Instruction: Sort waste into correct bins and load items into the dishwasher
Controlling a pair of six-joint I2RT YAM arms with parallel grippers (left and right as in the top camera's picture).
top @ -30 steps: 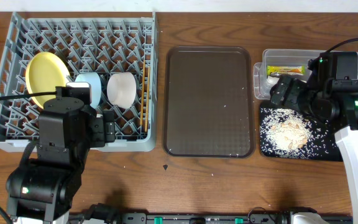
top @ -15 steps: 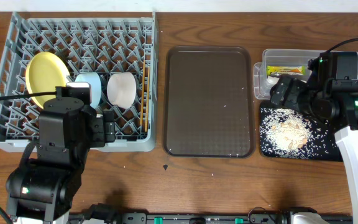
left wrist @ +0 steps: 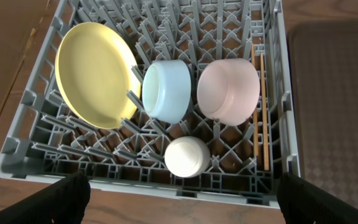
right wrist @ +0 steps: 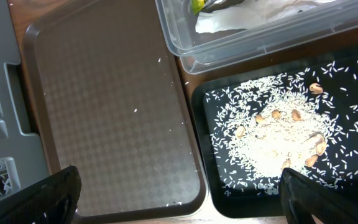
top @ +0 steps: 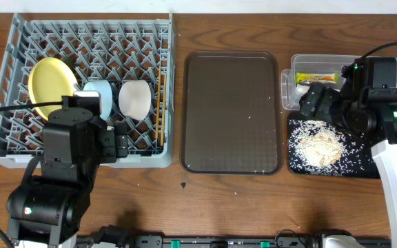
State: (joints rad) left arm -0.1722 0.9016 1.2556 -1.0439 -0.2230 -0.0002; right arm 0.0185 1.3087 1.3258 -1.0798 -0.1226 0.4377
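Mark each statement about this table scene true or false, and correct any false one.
1. The small green-and-yellow snack wrapper lies in the clear plastic rectangular tub. True.
2. The beige rice-like crumbs lie in the clear tub. False: they lie in the shallow black rectangular tray.
3. The round yellow plate stands in the large grey plastic dish rack. True.
4. The thin wooden chopsticks lie on the dark brown serving tray. False: they lie in the rack, along its right side.
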